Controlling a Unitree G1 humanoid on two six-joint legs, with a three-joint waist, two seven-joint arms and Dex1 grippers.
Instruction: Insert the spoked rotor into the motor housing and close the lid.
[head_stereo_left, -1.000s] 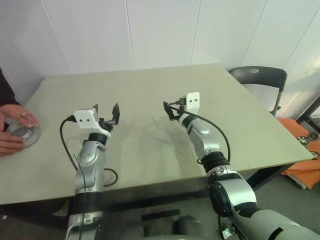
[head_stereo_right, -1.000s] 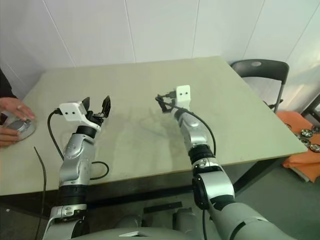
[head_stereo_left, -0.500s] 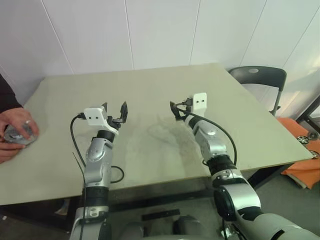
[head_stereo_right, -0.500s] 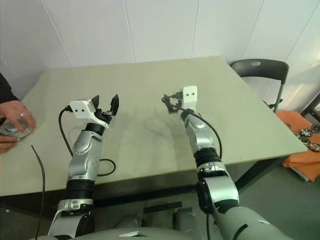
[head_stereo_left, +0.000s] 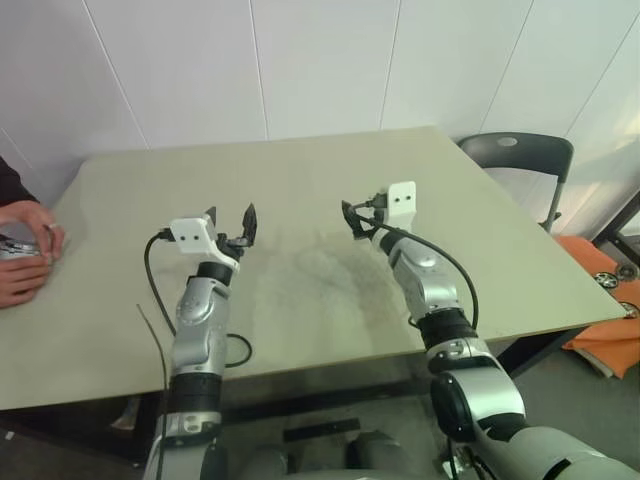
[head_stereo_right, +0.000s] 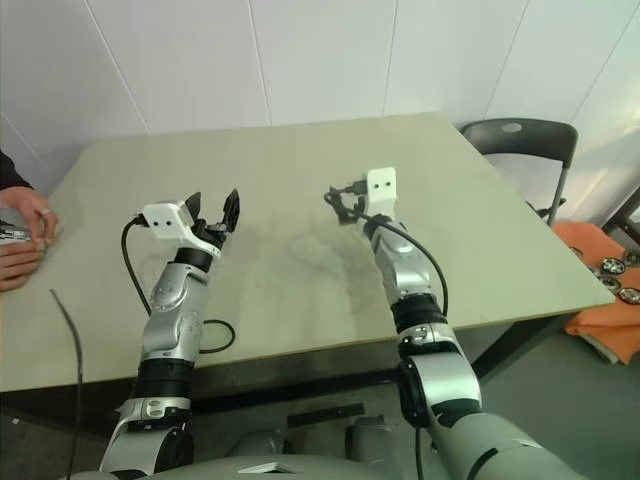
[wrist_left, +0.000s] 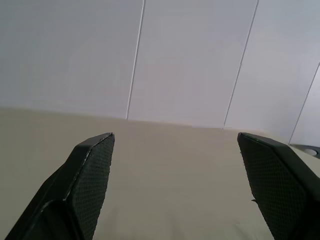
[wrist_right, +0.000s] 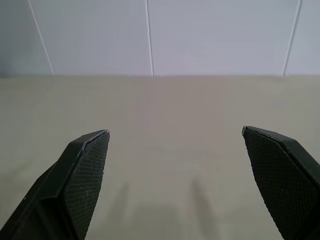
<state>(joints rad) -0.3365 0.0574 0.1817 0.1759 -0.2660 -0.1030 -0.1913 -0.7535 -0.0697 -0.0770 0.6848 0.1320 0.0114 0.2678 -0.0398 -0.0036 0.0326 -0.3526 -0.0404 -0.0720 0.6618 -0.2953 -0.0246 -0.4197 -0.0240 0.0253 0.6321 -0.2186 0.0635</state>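
- Both arms are up over the middle of the desk (head_stereo_left: 330, 180), and nothing lies under them.
- The left pincer (head_stereo_left: 231, 222) hovers left of centre, fingers spread wide, gripping nothing.
- From the left wrist view, its two black fingers (wrist_left: 90, 175) stand well apart, with bare desk and white wall between them.
- The right pincer (head_stereo_left: 353, 217) hovers right of centre, a little farther back than the left one.
- Its fingers (wrist_right: 85, 170) are wide open too in the right wrist view, and again there is plain desk between them.
- Neither pincer touches the desk; both are raised above it.
- Over at the far left edge, a person's hands (head_stereo_left: 28, 265) rest at the desk's rim.
- They cup a small silvery part (head_stereo_right: 8, 234) just at the border of the frame; it is too hidden to say whether it is the rotor or the housing.
- That part is well apart from both pincers, far to the left of the left arm.
- A black cable (head_stereo_left: 155, 290) loops down from the left wrist along the forearm.
- On the right, beyond the desk's corner, a grey chair (head_stereo_left: 520, 160) stands against the wall.
- Lower right, on the floor, an orange cloth (head_stereo_right: 600, 270) carries a few small round parts (head_stereo_right: 612, 267).
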